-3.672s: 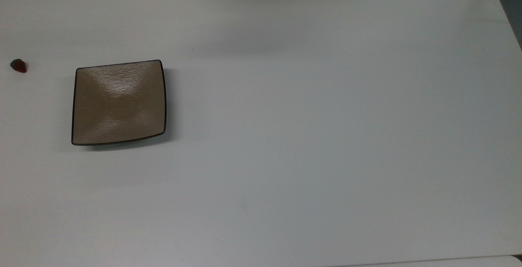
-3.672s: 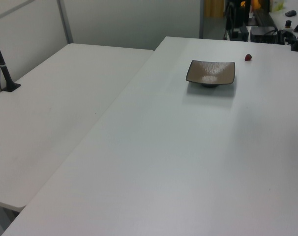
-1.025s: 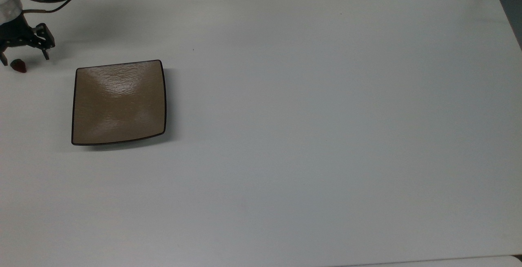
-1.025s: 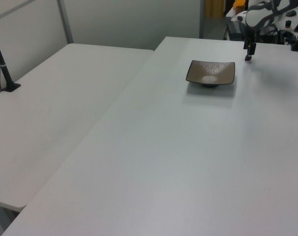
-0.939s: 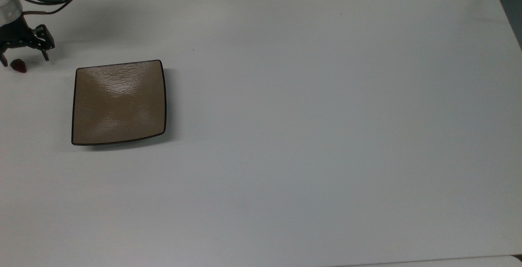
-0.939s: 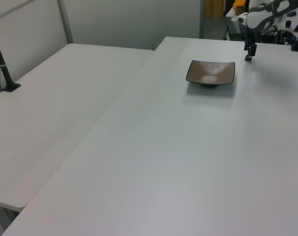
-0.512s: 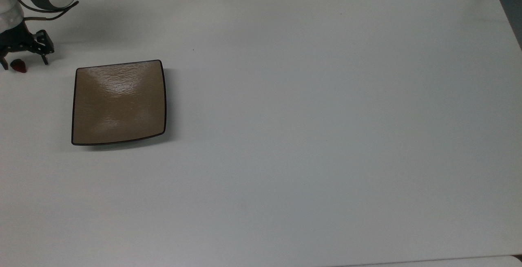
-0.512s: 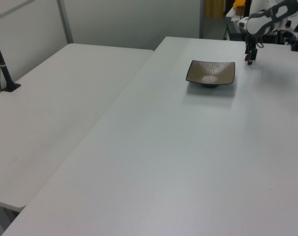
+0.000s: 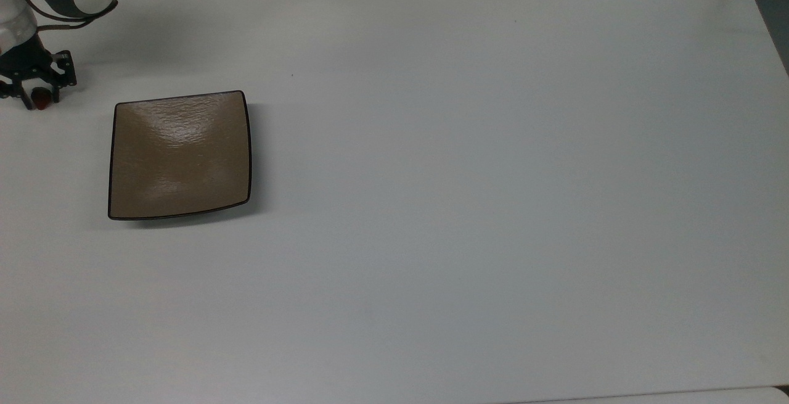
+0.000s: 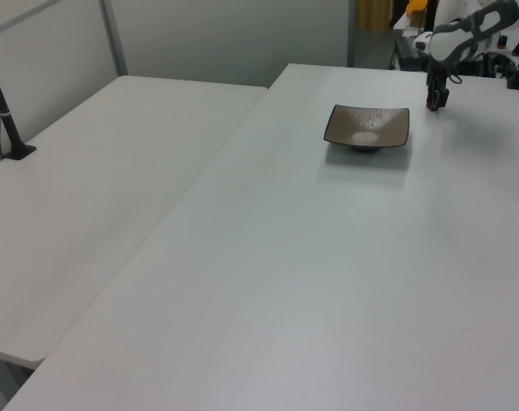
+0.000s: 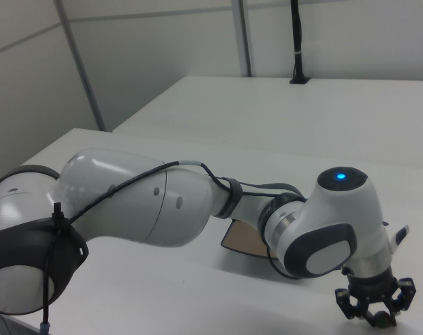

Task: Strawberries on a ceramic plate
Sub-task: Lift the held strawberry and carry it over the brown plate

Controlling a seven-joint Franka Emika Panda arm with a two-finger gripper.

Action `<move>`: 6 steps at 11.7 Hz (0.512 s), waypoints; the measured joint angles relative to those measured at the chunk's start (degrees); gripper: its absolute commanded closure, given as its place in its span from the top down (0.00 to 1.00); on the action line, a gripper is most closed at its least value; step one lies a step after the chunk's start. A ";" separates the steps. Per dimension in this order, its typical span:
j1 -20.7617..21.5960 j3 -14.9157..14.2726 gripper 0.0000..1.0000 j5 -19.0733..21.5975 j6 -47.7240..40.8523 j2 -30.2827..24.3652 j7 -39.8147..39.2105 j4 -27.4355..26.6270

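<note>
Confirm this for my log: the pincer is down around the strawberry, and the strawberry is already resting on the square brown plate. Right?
Not quite. The pincer is down around the strawberry, but the strawberry is not on the square brown plate; it sits on the white table, off the plate toward the top view's left. The top view shows this.

2 white tables (image 10: pixel 114 171) before pale panelled walls (image 10: pixel 225 34)

The white arm (image 11: pixel 162 202) reaches across the worktop (image 11: pixel 197 293), its hand (image 11: pixel 374 315) low at the right view's lower right; a tan ceramic plate (image 11: pixel 243 241) corner peeks behind.
</note>
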 measured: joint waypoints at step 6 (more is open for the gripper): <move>0.29 -0.58 0.03 0.00 -5.21 -2.71 -0.79 1.07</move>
